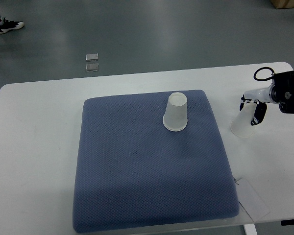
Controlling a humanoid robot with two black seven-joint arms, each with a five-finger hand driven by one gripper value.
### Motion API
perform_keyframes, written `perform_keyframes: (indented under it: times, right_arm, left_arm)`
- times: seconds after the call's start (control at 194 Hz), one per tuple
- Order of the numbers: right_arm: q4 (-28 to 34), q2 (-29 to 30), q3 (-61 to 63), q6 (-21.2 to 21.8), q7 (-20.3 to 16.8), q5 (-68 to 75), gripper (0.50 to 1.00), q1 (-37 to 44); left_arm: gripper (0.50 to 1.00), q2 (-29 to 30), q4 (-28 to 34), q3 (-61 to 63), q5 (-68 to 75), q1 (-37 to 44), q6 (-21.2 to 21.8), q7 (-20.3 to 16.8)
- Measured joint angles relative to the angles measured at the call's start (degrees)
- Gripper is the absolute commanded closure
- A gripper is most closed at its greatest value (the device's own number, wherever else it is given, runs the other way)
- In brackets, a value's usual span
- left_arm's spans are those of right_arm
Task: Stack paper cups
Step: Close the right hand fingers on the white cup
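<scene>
A white paper cup (176,113) stands upside down on the blue cushion mat (147,166), near its far right corner. A second white paper cup (242,125) is off the mat on the white table at the right, tilted. My right hand (254,110) comes in from the right edge and has its black-tipped fingers wrapped around this second cup's upper part. The left arm does not show.
The white table (34,147) carries the mat in its middle. A white tag or card (252,198) lies by the mat's near right corner. Beyond the table is grey floor with two small clear squares (92,62) and a person's shoes (7,24) at top left.
</scene>
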Motion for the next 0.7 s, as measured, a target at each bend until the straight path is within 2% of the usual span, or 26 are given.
perform_keyframes:
  times: [0.377,0.485,0.594,0.702]
  right_arm:
    - [0.23,-0.66,0.00,0.61,-0.05,-0.10,0.871,0.80]
    - [2.17,-1.99,-0.05,1.50,-0.04,-0.31,0.869,3.58]
    - [5.48,-5.28,-0.09,5.82,-0.02,-0.58,0.867,9.98]
    - [8.47,-8.77,-0.10,13.60,-0.01,-0.80,0.867,19.11]
  left_arm:
    - [0.500,0.00,-0.06,0.08,0.00,-0.01,-0.01,0.00]
    - [0.500,0.00,-0.06,0.09,0.00,-0.01,-0.01,0.00]
    - [0.500,0.00,-0.06,0.09,0.00,-0.01,-0.01,0.00]
    - [0.500,0.00,-0.10,0.11,0.02,-0.01,-0.03,0.00]
